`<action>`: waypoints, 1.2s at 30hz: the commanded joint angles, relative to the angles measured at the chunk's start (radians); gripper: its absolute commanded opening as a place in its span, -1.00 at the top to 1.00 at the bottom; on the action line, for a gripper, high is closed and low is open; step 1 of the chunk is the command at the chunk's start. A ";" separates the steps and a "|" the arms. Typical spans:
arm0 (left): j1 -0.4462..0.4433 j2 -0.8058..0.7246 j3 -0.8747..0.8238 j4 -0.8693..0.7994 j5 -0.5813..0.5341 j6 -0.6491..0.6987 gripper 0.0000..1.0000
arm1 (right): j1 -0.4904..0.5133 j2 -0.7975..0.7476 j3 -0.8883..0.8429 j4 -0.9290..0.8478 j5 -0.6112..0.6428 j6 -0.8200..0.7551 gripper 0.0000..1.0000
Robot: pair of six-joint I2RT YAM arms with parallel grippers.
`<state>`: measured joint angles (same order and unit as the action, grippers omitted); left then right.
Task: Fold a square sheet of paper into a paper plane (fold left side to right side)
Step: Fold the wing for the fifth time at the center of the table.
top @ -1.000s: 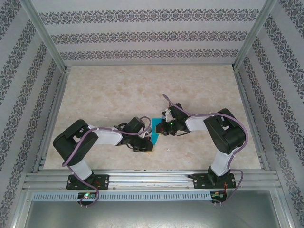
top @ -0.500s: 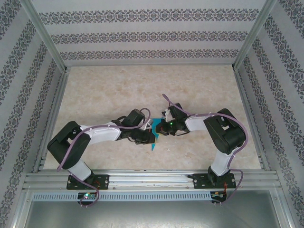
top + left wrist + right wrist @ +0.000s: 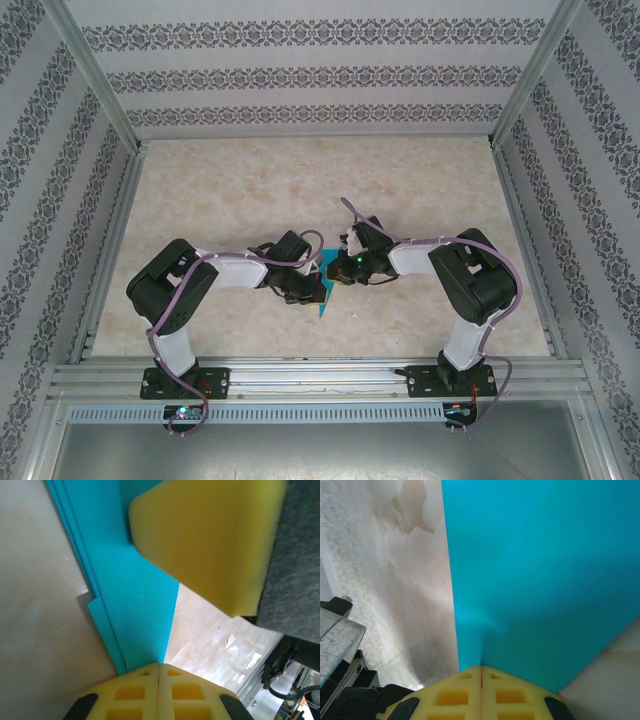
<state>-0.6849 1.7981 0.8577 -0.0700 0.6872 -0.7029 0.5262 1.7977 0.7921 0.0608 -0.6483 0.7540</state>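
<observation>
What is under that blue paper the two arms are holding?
The marbled table shows beside the paper, which the left gripper and right gripper both pinch. The spot right beneath is covered by the paper itself.

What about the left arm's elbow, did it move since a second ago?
Yes. The left arm's elbow swung to the right, away from the left side rail.

I see a pale marbled desk [image 3: 420, 180], patterned wallpaper panels [image 3: 320, 75] left, right and far, and an aluminium rail [image 3: 320, 375] along the near edge.
</observation>
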 commanded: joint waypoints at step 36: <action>0.007 0.019 0.147 -0.092 -0.008 0.045 1.00 | -0.065 0.073 0.044 -0.172 0.078 -0.081 1.00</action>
<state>-0.6849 1.7878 0.9668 -0.1257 0.6735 -0.6834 0.4534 1.8374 0.8764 -0.0402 -0.6350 0.6838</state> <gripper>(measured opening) 0.055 0.046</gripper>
